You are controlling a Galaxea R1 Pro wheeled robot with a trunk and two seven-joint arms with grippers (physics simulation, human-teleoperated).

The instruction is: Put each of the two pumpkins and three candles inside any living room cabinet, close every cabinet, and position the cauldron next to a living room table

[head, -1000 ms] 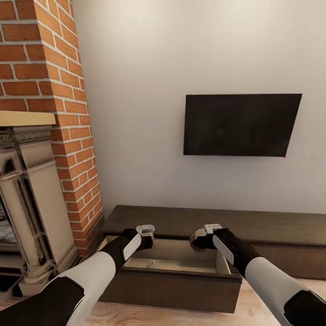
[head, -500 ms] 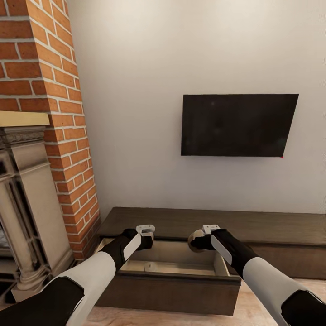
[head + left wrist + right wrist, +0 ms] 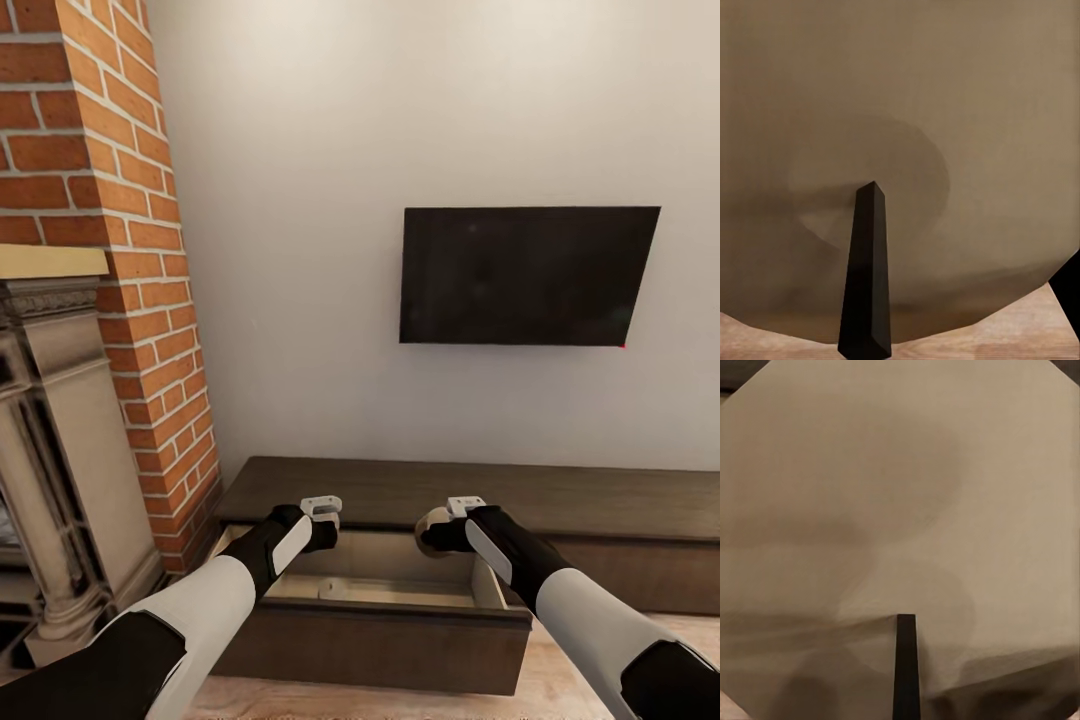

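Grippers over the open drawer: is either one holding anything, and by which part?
Both appear loaded: the left gripper and right gripper each seem to hold a tan candle, pressed close against each wrist camera. Exact hold points cannot be told.

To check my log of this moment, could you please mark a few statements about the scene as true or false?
1. The cabinet has its drawer open under both arms. True.
2. The television shows a bright picture. False: its screen is dark.
3. The right gripper has a tan candle at its jaws. True.
4. The brick fireplace stands at the robot's right. False: it is at its left.
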